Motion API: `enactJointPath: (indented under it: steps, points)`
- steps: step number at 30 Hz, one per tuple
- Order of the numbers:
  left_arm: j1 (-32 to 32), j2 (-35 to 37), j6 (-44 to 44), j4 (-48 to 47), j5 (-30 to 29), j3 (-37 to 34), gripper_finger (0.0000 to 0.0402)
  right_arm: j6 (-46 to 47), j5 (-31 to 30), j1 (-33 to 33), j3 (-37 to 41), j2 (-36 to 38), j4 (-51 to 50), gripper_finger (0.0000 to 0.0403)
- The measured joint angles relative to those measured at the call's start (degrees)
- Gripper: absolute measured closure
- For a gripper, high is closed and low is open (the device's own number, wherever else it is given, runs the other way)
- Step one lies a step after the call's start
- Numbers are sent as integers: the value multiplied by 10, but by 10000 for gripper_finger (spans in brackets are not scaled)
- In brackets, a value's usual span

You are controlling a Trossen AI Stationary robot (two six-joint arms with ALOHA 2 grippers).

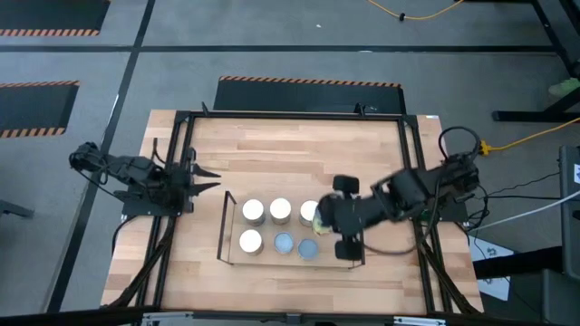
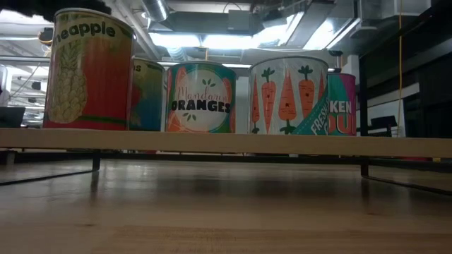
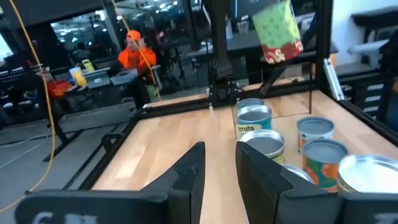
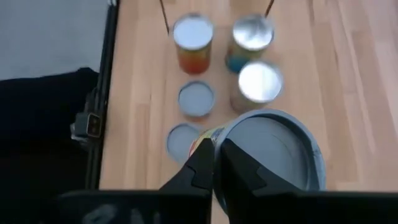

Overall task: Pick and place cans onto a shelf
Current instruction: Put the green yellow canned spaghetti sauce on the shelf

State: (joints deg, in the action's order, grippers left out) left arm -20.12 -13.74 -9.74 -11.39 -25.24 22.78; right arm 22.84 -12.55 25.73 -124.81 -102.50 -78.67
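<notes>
The shelf (image 1: 234, 226) is a light-wood board (image 2: 226, 141) with a black wire frame, and seven cans stand on it. The pineapple (image 2: 88, 70), oranges (image 2: 201, 97) and carrots (image 2: 288, 95) cans are in front, with four more behind. My right gripper (image 1: 320, 218) is shut on another can (image 1: 311, 212) with a green-yellow label, over the shelf's right part. This can shows lifted and tilted in the left wrist view (image 3: 278, 31). It is out of the low view. My left gripper (image 1: 208, 179) waits open and empty left of the shelf. My right gripper (image 4: 214, 163) holds the can by its top rim (image 4: 225, 138). One finger (image 4: 242, 168) lies over the silvery top just inside the rim, and the other (image 4: 198, 169) is outside on the labelled wall. The fingers point down from above. The can hangs tilted, clear of the shelf.
Black frame rails (image 1: 177, 181) run along the table's left and right sides. Bare board shows at the shelf's right end (image 1: 349, 231). A person in an orange top (image 3: 134, 53) is in the room beyond the table.
</notes>
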Motion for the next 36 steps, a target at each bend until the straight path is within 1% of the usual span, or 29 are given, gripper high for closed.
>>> enactJointPath:
  steps: [2, 5, 11, 16, 22, 25, 30, 36]
  points:
    - [0, 32, 0, -1, 9, -16, 319, 24, -14, 22, 22, 0, 3, 386]
    - [0, 76, -1, -1, 30, -36, 319, 48, -13, 48, 69, 0, 25, 386]
    - [0, 137, -28, 0, 51, -65, 319, 88, -13, 80, 181, 0, 83, 384]
    - [0, 135, -28, 5, 53, -72, 319, 104, -13, 84, 263, 0, 143, 383]
    - [0, 136, -26, 18, 53, -93, 319, 115, 0, 85, 325, 0, 197, 383]
    - [0, 136, -21, 19, 53, -103, 319, 115, 6, 86, 345, 0, 222, 383]
    - [0, 136, -10, 19, 53, -106, 319, 114, 6, 85, 369, 0, 225, 382]
    - [0, 136, -11, 19, 53, -106, 319, 113, 6, 85, 380, 0, 232, 380]
